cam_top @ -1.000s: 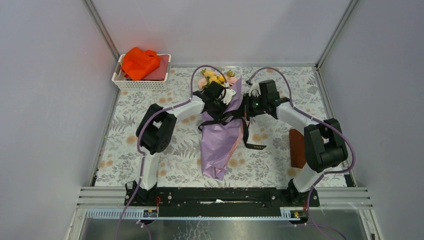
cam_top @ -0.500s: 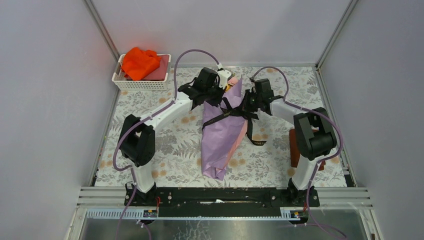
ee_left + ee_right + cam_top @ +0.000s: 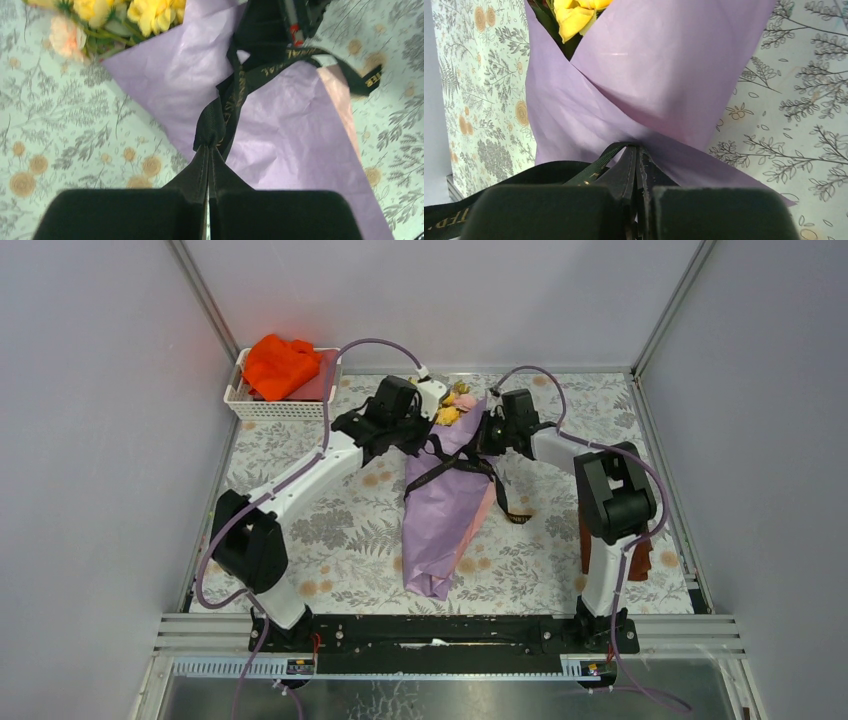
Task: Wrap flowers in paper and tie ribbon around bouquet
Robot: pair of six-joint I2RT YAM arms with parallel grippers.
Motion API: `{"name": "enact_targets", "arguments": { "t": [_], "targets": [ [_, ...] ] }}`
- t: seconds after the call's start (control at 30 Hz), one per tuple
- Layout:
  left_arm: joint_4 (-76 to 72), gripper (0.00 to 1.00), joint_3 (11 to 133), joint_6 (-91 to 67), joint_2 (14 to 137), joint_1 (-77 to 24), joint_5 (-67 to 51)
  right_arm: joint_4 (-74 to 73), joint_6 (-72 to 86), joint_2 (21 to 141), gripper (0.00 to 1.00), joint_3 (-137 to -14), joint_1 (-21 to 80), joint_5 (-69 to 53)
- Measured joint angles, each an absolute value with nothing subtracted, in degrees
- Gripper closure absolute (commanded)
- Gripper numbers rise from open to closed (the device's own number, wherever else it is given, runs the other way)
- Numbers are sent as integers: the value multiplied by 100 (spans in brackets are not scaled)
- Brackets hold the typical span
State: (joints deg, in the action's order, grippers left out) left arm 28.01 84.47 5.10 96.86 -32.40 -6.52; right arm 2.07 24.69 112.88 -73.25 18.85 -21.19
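Bouquet: the bouquet [image 3: 440, 520] lies in the middle of the table [image 3: 300, 480], narrow end toward the arm bases and open end toward the far wall.
Flowers: the flowers [image 3: 150, 12], yellow and pink, show at the open top of the cone.
Paper: the paper [image 3: 674, 65] is folded around the stems, with two lavender flaps overlapping and a pale pink edge showing on the right side. We judge the wrapping done.
Ribbon: the ribbon [image 3: 235, 92] crosses the upper half of the cone, and one loose tail trails onto the table to the right.
Left gripper: the left gripper [image 3: 208, 149] is pressed together on a bunched stretch of ribbon, which hangs in a slack curve over the paper.
Right gripper: the right gripper [image 3: 637, 150] is also pressed together, pinching ribbon right at the fold of the paper.
Progress: we judge the tying to be under way. The band is around the bouquet but not drawn tight.
Left to do: we cannot tell whether a knot has formed. Finishing the tie and letting go seem to remain.
Change over the last second: both grippers have moved toward the far end and apart from each other. The left arm now stretches out long. The band has risen from a flat line into a peak near the flowers, and the loose tail has been drawn up a little.
Surroundings: a white basket [image 3: 240, 395] with an orange cloth [image 3: 278, 362] sits at the far left corner.
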Motion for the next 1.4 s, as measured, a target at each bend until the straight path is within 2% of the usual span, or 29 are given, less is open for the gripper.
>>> {"name": "enact_targets", "arguments": {
  "t": [0.17, 0.27, 0.37, 0.47, 0.67, 0.8, 1.0, 1.2, 1.3, 1.4],
  "targets": [
    [2985, 100, 7887, 510, 9459, -2978, -572, 209, 2462, 11480, 100, -7422, 1885, -2340],
    [3190, 64, 7526, 600, 9456, -2744, -489, 211, 2462, 11583, 100, -7422, 1885, -2480],
    [3404, 44, 7290, 895, 9424, -2602, -381, 209, 2462, 11646, 100, -7422, 1885, -2591],
    [3559, 32, 7240, 1358, 9279, -2626, -360, 211, 2462, 11657, 100, -7424, 1885, -2692],
    [3568, 21, 7660, 2731, 9113, -3144, -652, 207, 2486, 11688, 100, -7513, 1885, -2880],
    [3566, 20, 8042, 3603, 9631, -3570, -1127, 200, 2504, 11690, 100, -7564, 1885, -2969],
    [3468, 18, 8799, 4206, 11026, -3623, -1201, 189, 2552, 11690, 100, -7581, 1883, -3030],
    [3190, 15, 8630, 4423, 11306, -3647, -1297, 187, 2655, 11690, 100, -7588, 1837, -3177],
    [2851, 23, 8416, 4477, 11266, -3719, -1236, 187, 2679, 11690, 100, -7590, 1798, -3264],
    [2362, 37, 8165, 4464, 11266, -3813, -963, 167, 2685, 11690, 100, -7590, 1741, -3269]
  ]
}}
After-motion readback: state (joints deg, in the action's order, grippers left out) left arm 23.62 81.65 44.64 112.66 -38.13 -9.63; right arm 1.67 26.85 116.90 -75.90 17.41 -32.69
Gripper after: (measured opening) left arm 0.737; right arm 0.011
